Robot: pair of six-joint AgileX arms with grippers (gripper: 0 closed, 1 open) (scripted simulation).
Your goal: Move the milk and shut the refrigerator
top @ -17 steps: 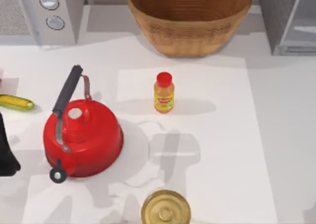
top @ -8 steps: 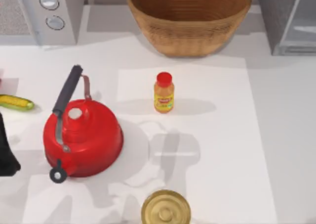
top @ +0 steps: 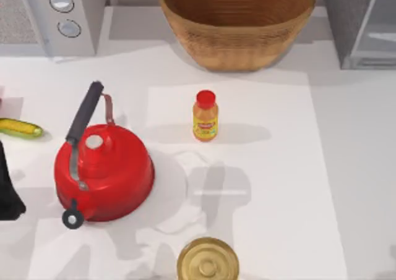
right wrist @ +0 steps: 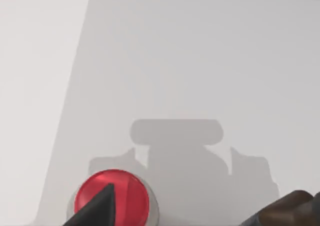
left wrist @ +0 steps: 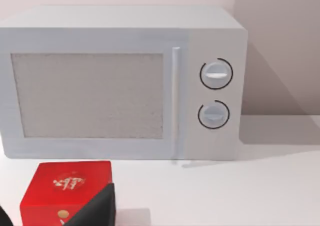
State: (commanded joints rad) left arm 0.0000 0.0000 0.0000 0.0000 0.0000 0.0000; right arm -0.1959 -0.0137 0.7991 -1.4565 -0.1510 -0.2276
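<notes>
Right wrist view had your right pincer (right wrist: 195, 212) released, its dark tips wide apart and grasping nothing, hanging over bare table (right wrist: 200, 61) with its own shadow below. A round red cap (right wrist: 111, 197) sat just beside one tip; you could not tell what it belonged to. Your left pincer (left wrist: 49, 214) was also released and empty. A red box (left wrist: 65, 192) sat just ahead of it and the microwave (left wrist: 120, 84) behind that.

From above, your left arm (top: 7, 196) sat parked at the table's left edge. The fridge (top: 362, 26) stood at the far right corner with its pale inside exposed, so I judged the door not yet shut. You could not place the milk from these views.

I judged the task barely begun, with the milk ungrasped. The next move called for finding the carton, bringing the nearer pincer over it while released, and clenching squarely on its sides before any push on the door.

Only the top view gave you the fridge, basket (top: 238, 23), bottle (top: 205, 116), kettle (top: 104, 172) and corn (top: 20, 128). Only the wrist views gave you the pincer tips.
</notes>
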